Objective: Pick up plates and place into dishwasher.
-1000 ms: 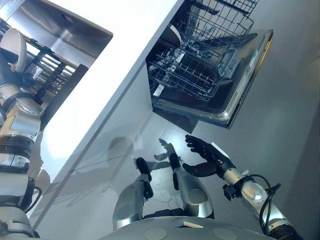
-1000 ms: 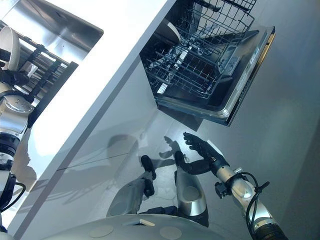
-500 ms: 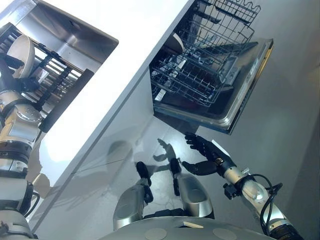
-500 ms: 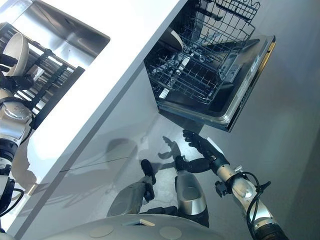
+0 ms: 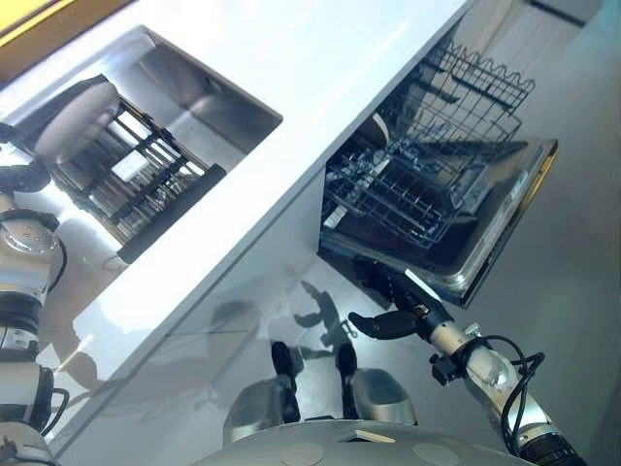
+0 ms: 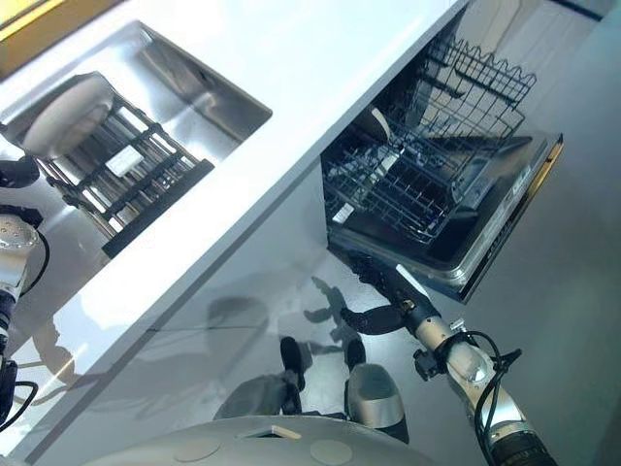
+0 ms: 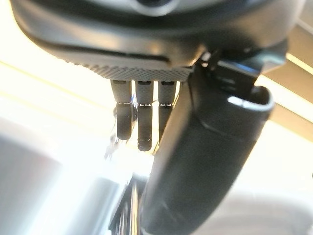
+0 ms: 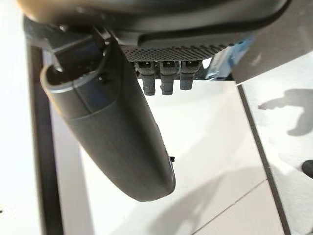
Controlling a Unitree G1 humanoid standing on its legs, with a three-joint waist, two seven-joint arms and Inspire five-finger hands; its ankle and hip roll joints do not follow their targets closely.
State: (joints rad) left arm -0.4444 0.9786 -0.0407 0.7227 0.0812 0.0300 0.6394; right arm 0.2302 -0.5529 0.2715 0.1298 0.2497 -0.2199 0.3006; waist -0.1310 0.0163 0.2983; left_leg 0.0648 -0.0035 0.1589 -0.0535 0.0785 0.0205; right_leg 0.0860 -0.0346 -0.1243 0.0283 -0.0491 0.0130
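A pale plate (image 5: 73, 121) stands on edge in a black dish rack (image 5: 155, 189) inside the steel sink (image 5: 209, 102). My left hand (image 5: 21, 179) sits right beside the plate's lower rim; its fingers (image 7: 139, 117) are straight and hold nothing. The dishwasher is open at the right, its lower rack (image 5: 408, 199) pulled out over the lowered door (image 5: 509, 218). Another white plate (image 5: 380, 126) stands at the back of that rack. My right hand (image 5: 393, 296) hangs open just below the door's near edge, thumb apart from its fingers (image 8: 164, 73).
The white counter (image 5: 320, 58) runs between sink and dishwasher. An upper wire rack (image 5: 475, 83) juts out above the lower one. Grey floor spreads right of the dishwasher door.
The whole picture has shifted, so the camera moved. My right hand now shows nearer the door's edge. The left hand stays by the plate.
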